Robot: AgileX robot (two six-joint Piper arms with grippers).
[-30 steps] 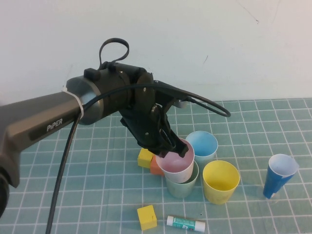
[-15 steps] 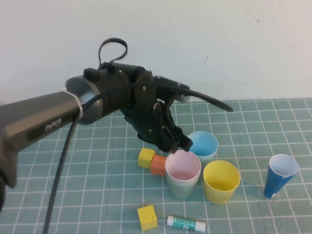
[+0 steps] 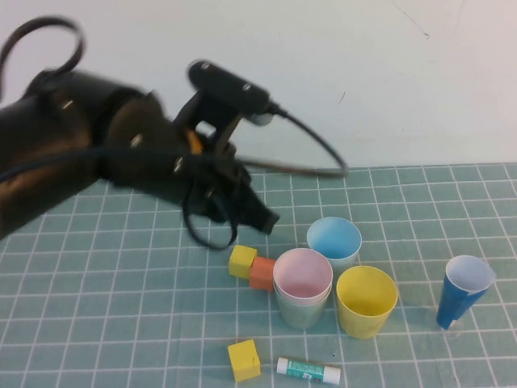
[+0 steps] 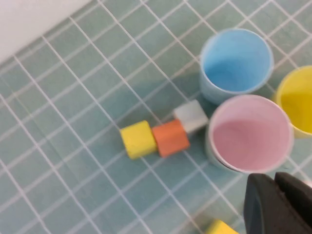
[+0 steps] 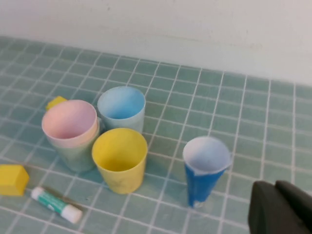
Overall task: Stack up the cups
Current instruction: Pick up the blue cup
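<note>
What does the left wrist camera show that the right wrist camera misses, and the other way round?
Only the left wrist view shows the orange block and grey block. Only the right wrist view shows the dark blue cup and glue stick. Both show the pink cup nested in the green cup, the light blue cup and the yellow cup.

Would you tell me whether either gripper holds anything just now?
Nothing: the left gripper is shut and empty up to the left of the pink cup; the right gripper is shut and empty.
</note>
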